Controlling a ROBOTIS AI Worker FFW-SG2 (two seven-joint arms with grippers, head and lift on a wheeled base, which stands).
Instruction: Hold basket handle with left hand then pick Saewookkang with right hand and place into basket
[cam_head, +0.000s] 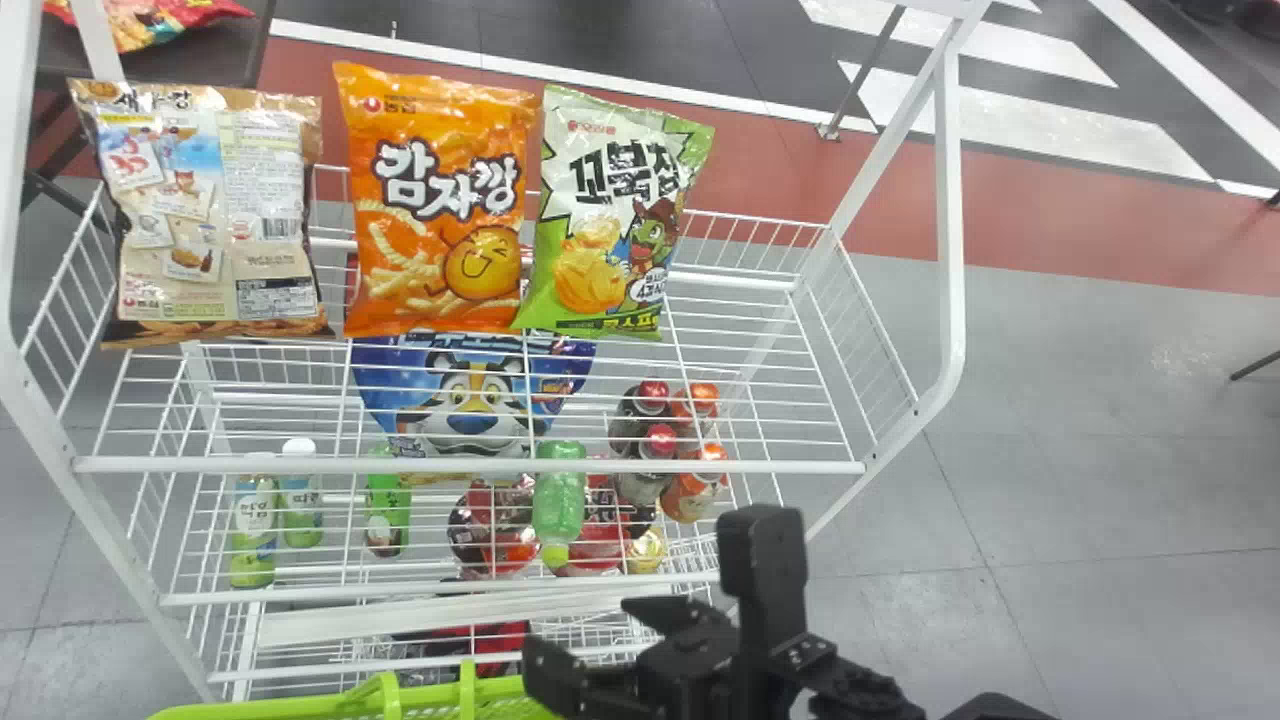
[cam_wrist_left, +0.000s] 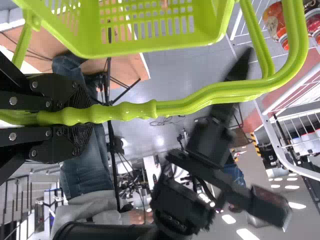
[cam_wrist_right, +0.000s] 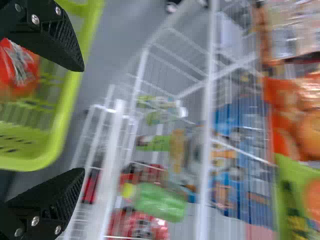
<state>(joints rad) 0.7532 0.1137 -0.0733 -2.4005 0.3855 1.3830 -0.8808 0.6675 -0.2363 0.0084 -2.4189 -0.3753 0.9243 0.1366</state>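
1. Right gripper (cam_wrist_right: 82, 120): released, its two fingers apart with nothing between them, beside the basket (cam_wrist_left: 150, 50). That spread would suit taking a wide, soft bag.
2. Left gripper (cam_wrist_left: 82, 116): clenched around the basket handle (cam_wrist_left: 190, 102), a finger on either side of its ribbed part. I judge this is to keep the basket steady while the other arm works.
3. Inside the basket lies a red packet (cam_wrist_right: 20, 67); I cannot tell what it is.
4. The Saewookkang, judging by the shrimp pictures, is the bag at the left end of the rack's (cam_head: 480, 466) upper shelf, its printed back showing. An orange bag (cam_head: 435, 200) is beside it, then a green bag (cam_head: 620, 210); this row probably makes each bag easy to reach.
5. The pick seems the step due; a squeeze on the puffed middle could make it slip.
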